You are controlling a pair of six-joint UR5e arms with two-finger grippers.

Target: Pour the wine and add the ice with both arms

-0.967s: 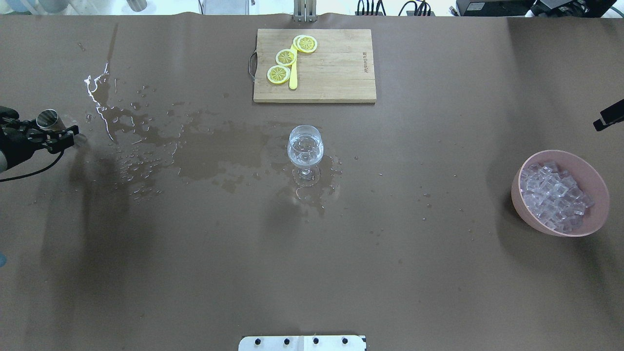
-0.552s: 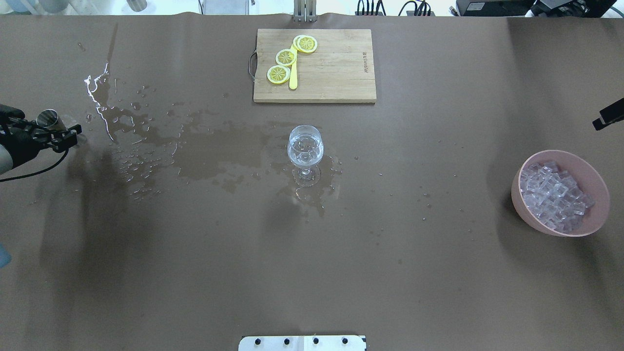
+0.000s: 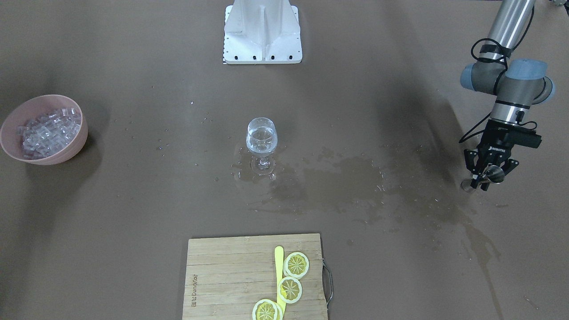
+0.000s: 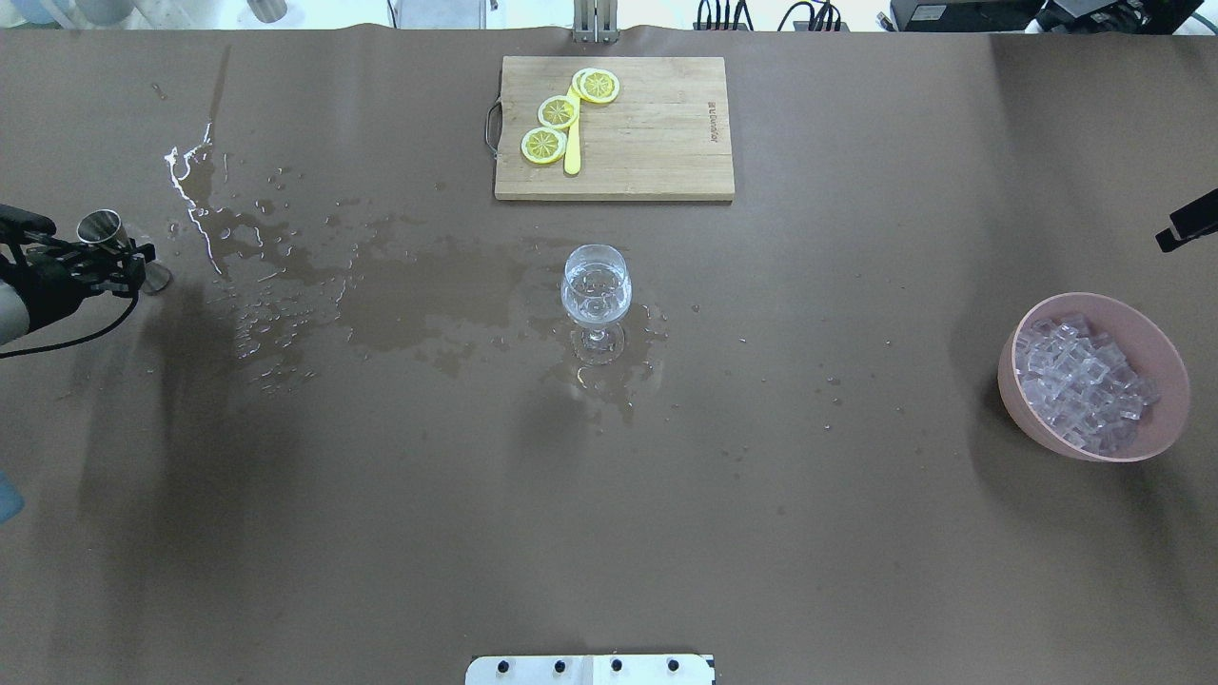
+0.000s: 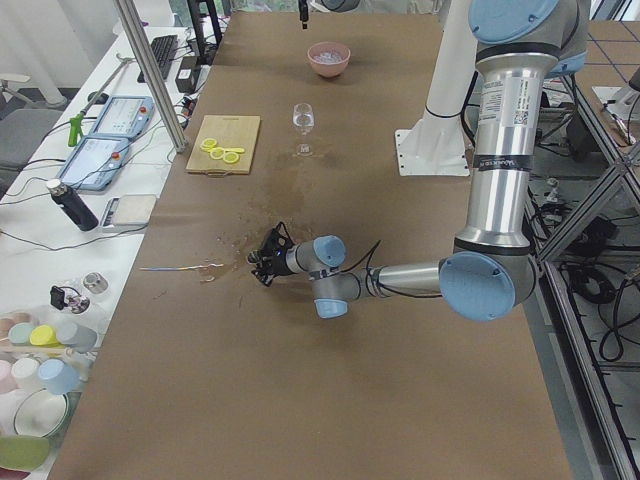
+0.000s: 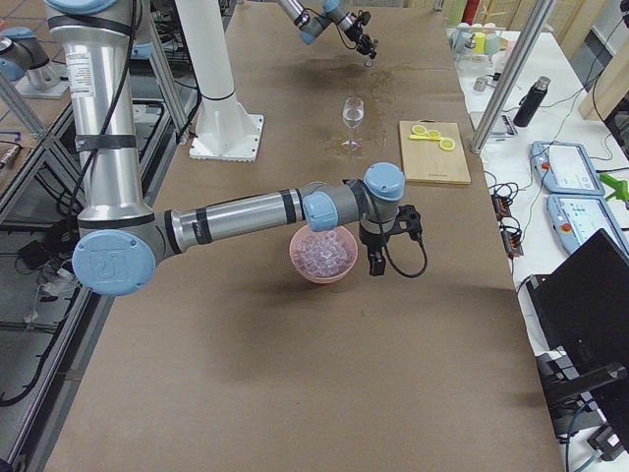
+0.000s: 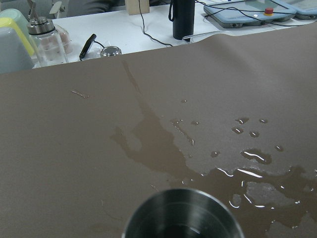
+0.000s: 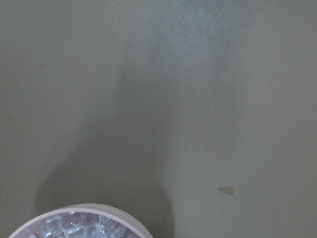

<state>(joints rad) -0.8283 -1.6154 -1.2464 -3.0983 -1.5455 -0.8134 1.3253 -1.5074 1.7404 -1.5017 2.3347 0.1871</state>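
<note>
A clear wine glass (image 4: 596, 285) stands mid-table with a little clear wine in its bowl; it also shows in the front view (image 3: 262, 138). A pink bowl (image 4: 1172, 404) at the right holds many clear ice cubes (image 4: 1080, 381). My left gripper (image 4: 128, 259) is at the far left edge, closing on a steel cup (image 4: 99, 227), upright at or just above the table. The cup's rim fills the bottom of the left wrist view (image 7: 182, 218). Only a black tip of my right gripper (image 4: 1187, 225) shows, beyond the bowl. I cannot tell whether it is open.
A wooden cutting board (image 4: 657, 143) at the far edge carries lemon slices (image 4: 558, 112) and a yellow knife. Wet spill patches (image 4: 428, 295) spread from the glass toward the left gripper. The white base block (image 4: 590, 669) sits at the near edge.
My left gripper has come down slightly and is closing on the steel cup. The right arm, glass and bowl have not moved.
</note>
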